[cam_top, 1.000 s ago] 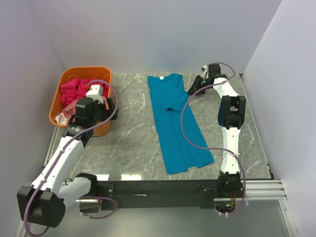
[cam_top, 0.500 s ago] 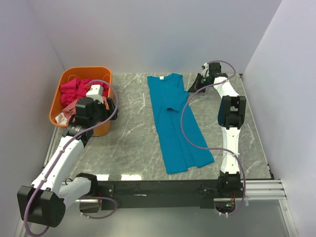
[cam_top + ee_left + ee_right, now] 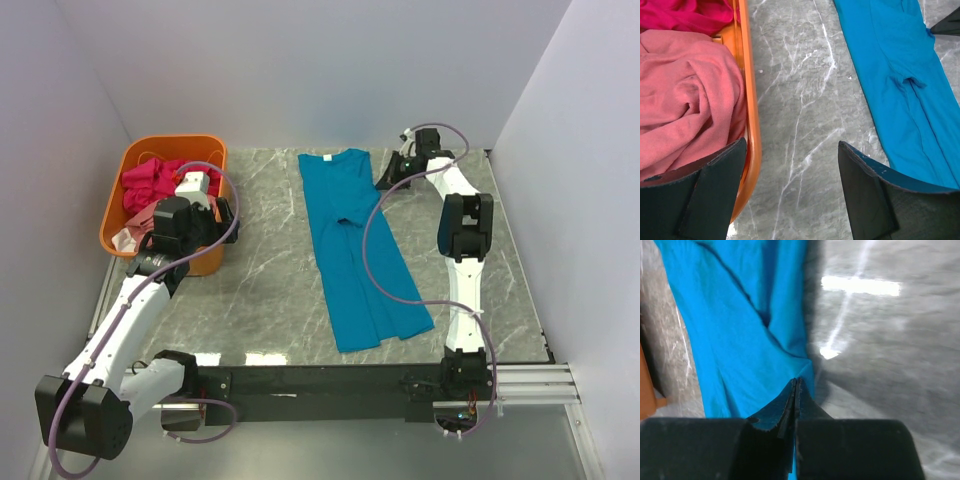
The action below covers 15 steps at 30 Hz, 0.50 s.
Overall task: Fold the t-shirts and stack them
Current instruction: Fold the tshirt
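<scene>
The teal-blue t-shirt (image 3: 350, 250) lies lengthwise on the marble table, collar at the far end. My right gripper (image 3: 383, 182) is at its right edge near the sleeve. In the right wrist view the gripper (image 3: 795, 382) is shut, with the teal fabric (image 3: 740, 340) pinched at its tips. The magenta-pink t-shirt (image 3: 150, 180) and the salmon-pink t-shirt (image 3: 130, 235) lie crumpled in the orange basket (image 3: 165, 145). My left gripper (image 3: 790, 150) hangs open over the basket's right rim (image 3: 752, 125), with nothing in it. The salmon shirt (image 3: 685, 100) is by its left finger.
The basket stands at the far left corner beside the left wall. Bare marble (image 3: 265, 260) lies between the basket and the teal shirt. White walls close in the table on three sides. A black rail (image 3: 330, 380) runs along the near edge.
My right gripper has closed and shifted slightly left onto the teal shirt's edge. The left arm has not moved.
</scene>
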Each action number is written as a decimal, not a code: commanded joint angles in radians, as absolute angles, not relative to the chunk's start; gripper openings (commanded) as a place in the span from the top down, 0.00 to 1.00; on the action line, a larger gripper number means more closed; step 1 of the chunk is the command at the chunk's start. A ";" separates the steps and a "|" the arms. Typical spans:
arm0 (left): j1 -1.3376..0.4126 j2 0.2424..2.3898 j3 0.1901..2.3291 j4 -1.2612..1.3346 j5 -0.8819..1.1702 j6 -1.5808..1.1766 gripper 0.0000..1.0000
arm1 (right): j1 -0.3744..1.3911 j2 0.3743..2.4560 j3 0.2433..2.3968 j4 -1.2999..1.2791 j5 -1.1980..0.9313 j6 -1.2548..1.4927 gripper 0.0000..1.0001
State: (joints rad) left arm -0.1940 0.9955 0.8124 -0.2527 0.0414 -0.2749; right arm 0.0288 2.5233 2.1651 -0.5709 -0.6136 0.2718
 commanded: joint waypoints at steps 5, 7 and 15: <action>-0.195 1.006 0.830 -0.227 0.069 -0.261 0.21 | 0.081 2.410 2.134 -0.535 -0.565 0.215 1.00; -0.195 1.008 0.830 -0.227 0.072 -0.261 0.21 | 0.095 2.402 2.128 -0.535 -0.551 0.201 1.00; -0.195 1.009 0.830 -0.227 0.077 -0.261 0.21 | 0.155 2.378 2.106 -0.537 -0.497 0.158 1.00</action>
